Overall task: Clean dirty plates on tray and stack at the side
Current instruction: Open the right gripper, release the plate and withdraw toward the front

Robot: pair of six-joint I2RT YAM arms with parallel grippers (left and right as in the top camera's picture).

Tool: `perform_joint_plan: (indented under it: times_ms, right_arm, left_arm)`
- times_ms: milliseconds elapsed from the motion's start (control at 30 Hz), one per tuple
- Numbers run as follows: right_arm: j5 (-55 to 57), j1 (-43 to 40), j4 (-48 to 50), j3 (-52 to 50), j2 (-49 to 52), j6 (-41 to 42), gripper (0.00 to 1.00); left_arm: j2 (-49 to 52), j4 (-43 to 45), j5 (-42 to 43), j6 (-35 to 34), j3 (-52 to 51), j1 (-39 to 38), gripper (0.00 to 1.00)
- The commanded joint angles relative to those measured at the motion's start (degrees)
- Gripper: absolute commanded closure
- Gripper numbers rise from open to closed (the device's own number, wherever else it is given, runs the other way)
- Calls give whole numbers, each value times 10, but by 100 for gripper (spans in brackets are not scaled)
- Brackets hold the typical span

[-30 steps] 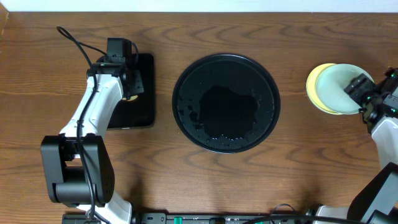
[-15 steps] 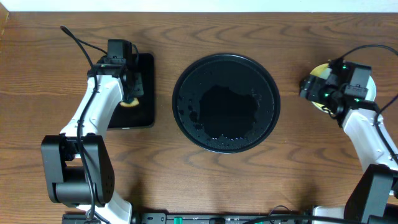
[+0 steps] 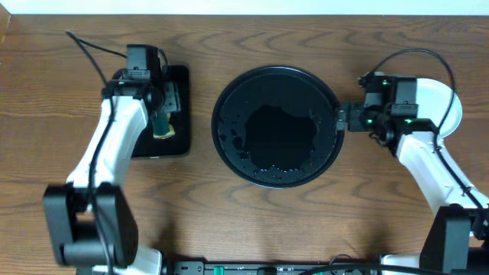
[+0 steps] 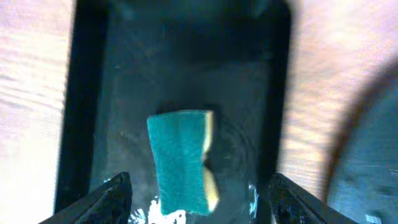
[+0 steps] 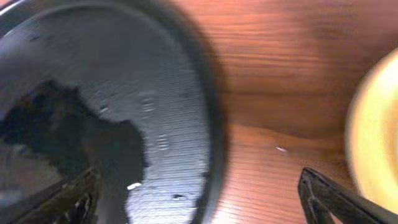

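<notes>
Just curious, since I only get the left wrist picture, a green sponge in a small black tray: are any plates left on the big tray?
Observer: No. Overhead, the round black tray holds only wet patches.
Operator: Where are the plates?
Observer: A pale plate sits on the table right of it, behind the right arm.
Operator: And that arm's gripper?
Observer: The right gripper is open, empty, at the tray's right rim.

The round tray (image 3: 252, 92) is sitting at the middle of the desk (image 3: 229, 214). The rectangular tray (image 3: 180, 84) is lying to its left, with a sponge (image 3: 162, 127) lying in it under the left pincer (image 4: 202, 196). The plates (image 3: 447, 107) are sitting to the right, with the right pincer (image 3: 341, 118) hanging between them and the round tray's rim.
</notes>
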Motion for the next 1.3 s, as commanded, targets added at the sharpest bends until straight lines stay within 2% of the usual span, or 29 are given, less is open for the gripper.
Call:
perform_joint_plan:
  times_ms: [0, 167, 933, 1100, 1267]
  right_arm:
    - [-2, 28, -5, 4, 5, -21, 1]
    - [-2, 38, -6, 4, 5, -21, 1]
    - [-2, 38, -10, 3, 3, -21, 1]
    - [-2, 38, -32, -3, -51, -21, 1]
    - [-2, 38, -82, -4, -174, -21, 1]
  left_arm:
    - [-77, -1, 25, -5, 10, 1, 21]
    - [-108, -3, 25, -5, 10, 1, 19]
    - [-107, -3, 25, -5, 10, 1, 16]
    - [-107, -3, 25, -5, 10, 1, 16]
    - [-107, -3, 25, -5, 10, 1, 16]
